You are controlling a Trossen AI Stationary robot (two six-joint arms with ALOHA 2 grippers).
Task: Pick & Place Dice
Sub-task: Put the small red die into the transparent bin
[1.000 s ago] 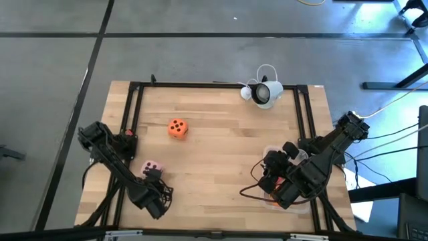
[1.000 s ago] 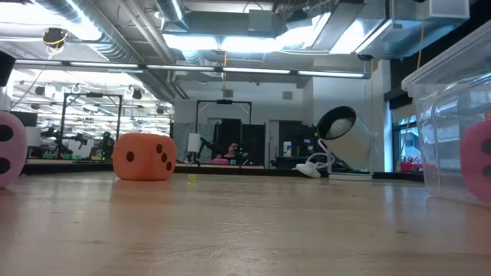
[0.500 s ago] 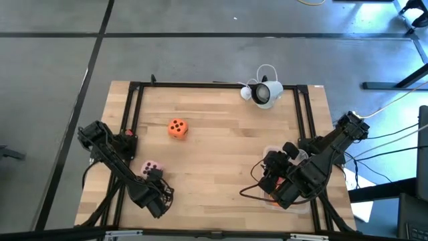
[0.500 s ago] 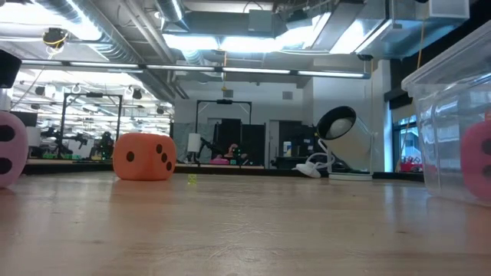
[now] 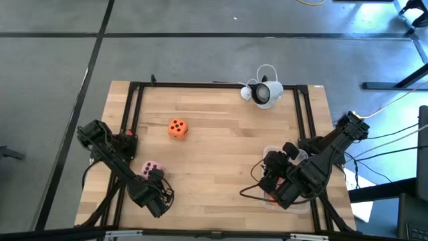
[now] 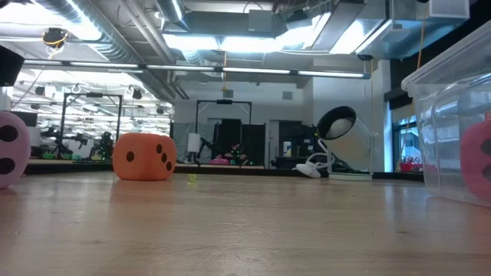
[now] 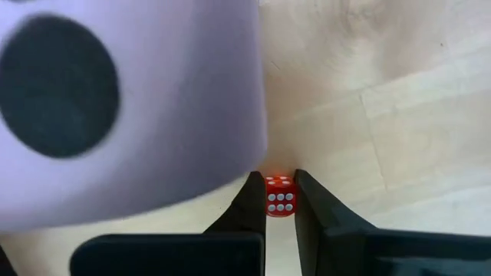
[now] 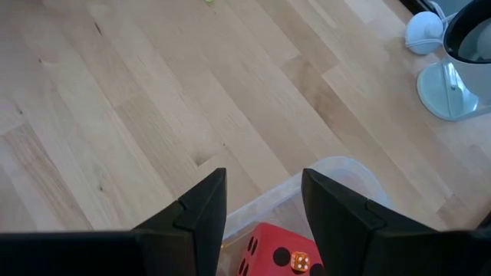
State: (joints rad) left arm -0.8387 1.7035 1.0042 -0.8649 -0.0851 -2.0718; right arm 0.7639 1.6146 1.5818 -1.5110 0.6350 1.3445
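Left wrist view: left gripper (image 7: 280, 201) clenched on a tiny red die (image 7: 280, 196) pinched between its fingertips; pale pink die (image 7: 126, 103) immediately ahead of that gripper, on the wooden table (image 7: 368, 92). High view: orange die (image 5: 177, 128) lies well ahead of the left gripper, on open tabletop. Right wrist view: right gripper (image 8: 264, 201) released, fingers spread, poised over a clear plastic container (image 8: 349, 170) holding a red die (image 8: 265, 247) and a tiny orange die (image 8: 299, 262). White lamp (image 5: 265, 92) stands well beyond the right gripper, at the table's far edge.
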